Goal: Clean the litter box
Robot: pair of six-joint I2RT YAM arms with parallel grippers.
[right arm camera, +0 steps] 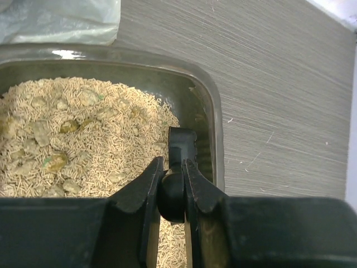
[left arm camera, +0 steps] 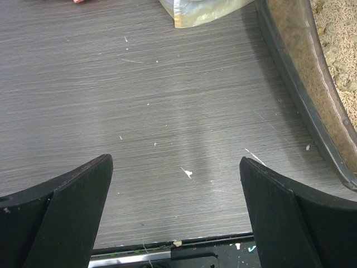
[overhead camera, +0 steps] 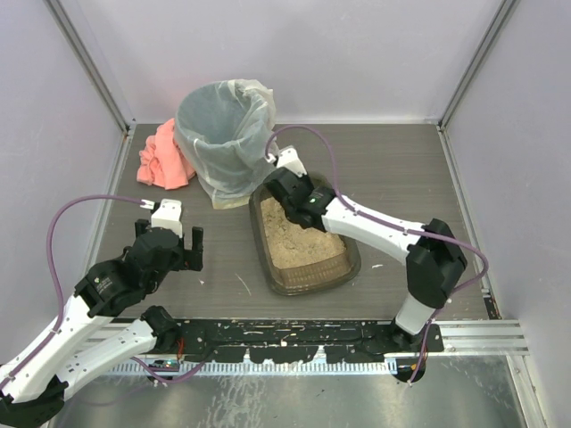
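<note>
**A:** Where's the box (overhead camera: 308,287)?

**B:** Centre of the top view, on the table (overhead camera: 401,178). Its upper end sits just beside the bin (overhead camera: 223,107), and a pink cloth (overhead camera: 161,160) lies left of the bin.

**A:** And the grippers?

**B:** The right gripper (right arm camera: 173,164) hangs over the box's upper end. Its fingers are pinched nearly together on a black handle (right arm camera: 181,142), which runs close along the inner wall. I can't tell what's on the far end of it. The left gripper (left arm camera: 175,162) is spread wide with nothing in it, over bare table left of the box.

**A:** How will the box handle?

**B:** I'd judge it stiff plastic, and smooth, so a little slippery. The litter (right arm camera: 111,128) gives it weight low down, and the loose grains would probably slide and spill if it tips. The rim looks like the only place to pinch it. I'd take a long side near the middle and keep it level.

**A:** The clumps (right arm camera: 56,162)?

**B:** They're greenish, at the left of the right wrist view. They're likely crumbly, so get under them rather than squeeze.
</note>
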